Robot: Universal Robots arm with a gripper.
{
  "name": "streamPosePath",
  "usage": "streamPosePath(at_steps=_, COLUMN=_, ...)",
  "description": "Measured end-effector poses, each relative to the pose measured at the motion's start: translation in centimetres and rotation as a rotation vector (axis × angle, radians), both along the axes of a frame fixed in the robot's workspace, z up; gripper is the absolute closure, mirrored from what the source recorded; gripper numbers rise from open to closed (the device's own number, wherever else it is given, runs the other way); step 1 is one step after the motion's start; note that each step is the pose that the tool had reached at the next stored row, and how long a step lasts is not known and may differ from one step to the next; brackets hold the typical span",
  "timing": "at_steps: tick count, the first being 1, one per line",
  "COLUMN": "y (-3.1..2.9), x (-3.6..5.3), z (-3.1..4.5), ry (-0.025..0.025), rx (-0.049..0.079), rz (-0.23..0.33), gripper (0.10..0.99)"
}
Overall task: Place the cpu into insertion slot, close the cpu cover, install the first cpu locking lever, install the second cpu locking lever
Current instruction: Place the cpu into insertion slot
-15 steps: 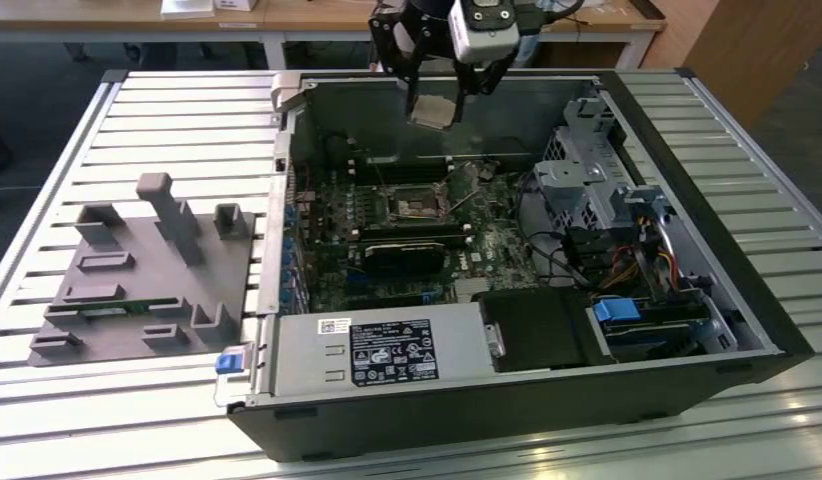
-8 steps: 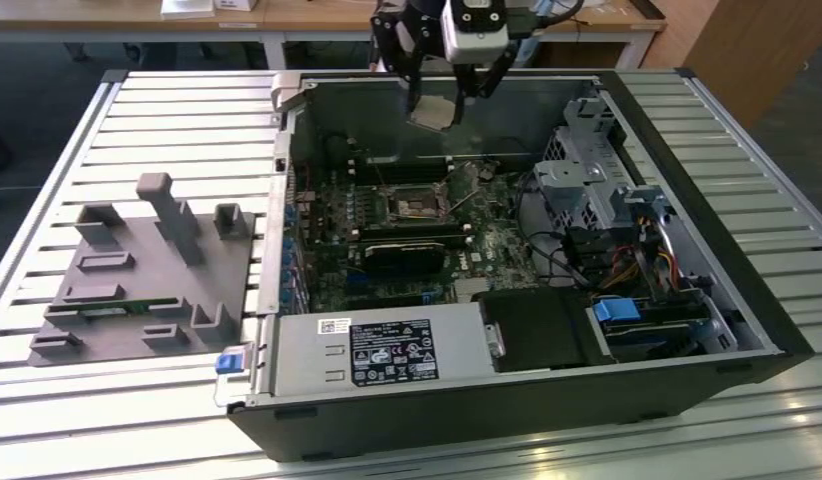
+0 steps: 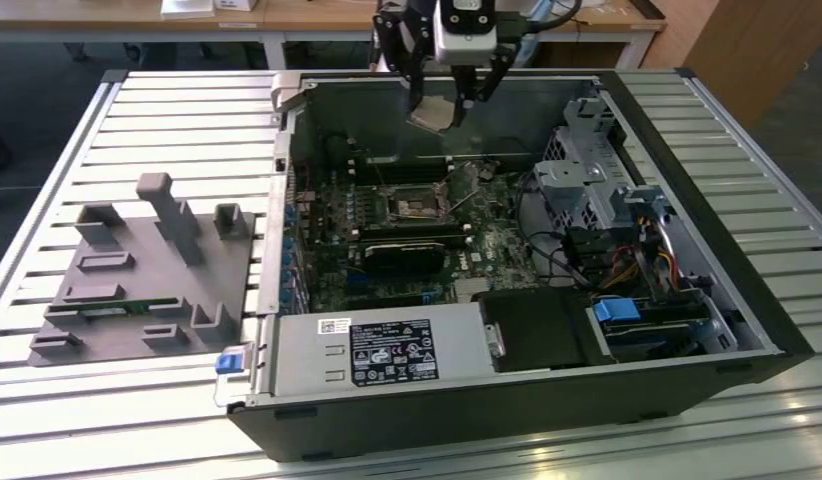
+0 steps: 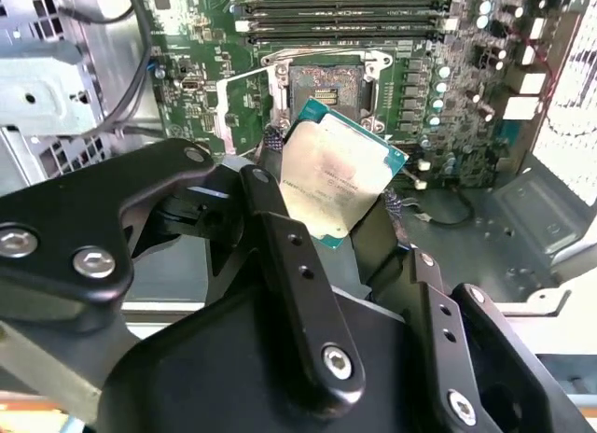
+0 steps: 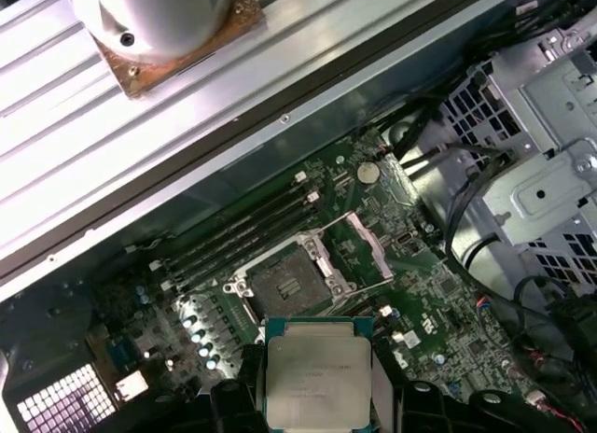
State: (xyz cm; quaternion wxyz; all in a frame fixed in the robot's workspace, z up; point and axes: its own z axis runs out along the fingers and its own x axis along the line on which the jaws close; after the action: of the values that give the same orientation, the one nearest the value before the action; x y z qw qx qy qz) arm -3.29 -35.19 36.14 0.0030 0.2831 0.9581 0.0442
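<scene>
Gripper (image 3: 449, 105) with cpu (image 4: 340, 172) — nose-down, well above the insertion slot (image 3: 418, 207).

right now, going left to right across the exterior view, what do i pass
grey fixture plate → insertion slot → silver drive cage. The gripper holding the cpu hangs within the slot's span, so it is left out.

Exterior view high over case (image 3: 451, 415); both wrist views share insertion slot (image 4: 322, 78) (image 5: 284, 284).
</scene>
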Motion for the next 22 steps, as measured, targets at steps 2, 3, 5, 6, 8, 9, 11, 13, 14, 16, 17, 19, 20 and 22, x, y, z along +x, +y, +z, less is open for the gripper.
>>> streamPosePath(at_steps=2, y=0.02, x=0.0, z=-0.06, ry=0.0, rx=0.0, rz=-0.024, gripper=0.545)
streamPosePath(at_steps=3, y=0.04, x=0.0, z=-0.09, ry=0.0, rx=0.0, rz=-0.038, gripper=0.545)
streamPosePath(at_steps=5, y=0.06, x=0.0, z=-0.16, ry=0.0, rx=0.0, rz=-0.062, gripper=0.545)
streamPosePath(at_steps=6, y=0.06, x=0.0, z=-0.19, ry=0.0, rx=0.0, rz=-0.075, gripper=0.545)
streamPosePath(at_steps=8, y=0.07, x=0.0, z=-0.24, ry=0.0, rx=0.0, rz=-0.102, gripper=0.545)
streamPosePath(at_steps=9, y=0.07, x=0.0, z=-0.27, ry=0.0, rx=0.0, rz=-0.116, gripper=0.545)
streamPosePath(at_steps=11, y=0.08, x=0.0, z=-0.34, ry=0.0, rx=0.0, rz=-0.145, gripper=0.545)
streamPosePath(at_steps=13, y=0.1, x=0.0, z=-0.39, ry=0.0, rx=0.0, rz=-0.17, gripper=0.545)
streamPosePath(at_steps=14, y=0.11, x=0.0, z=-0.43, ry=0.0, rx=0.0, rz=-0.184, gripper=0.545)
streamPosePath(at_steps=16, y=0.11, x=0.0, z=-0.48, ry=0.0, rx=0.0, rz=-0.214, gripper=0.545)
streamPosePath(at_steps=17, y=0.11, x=0.0, z=-0.51, ry=0.0, rx=0.0, rz=-0.232, gripper=0.545)
streamPosePath(at_steps=19, y=0.12, x=0.0, z=-0.57, ry=0.0001, rx=0.0, rz=-0.264, gripper=0.545)
streamPosePath(at_steps=20, y=0.12, x=0.0, z=-0.61, ry=0.0, rx=0.0, rz=-0.277, gripper=0.545)
streamPosePath(at_steps=22, y=0.15, x=-0.01, z=-0.72, ry=0.0001, rx=0.0, rz=-0.302, gripper=0.545)
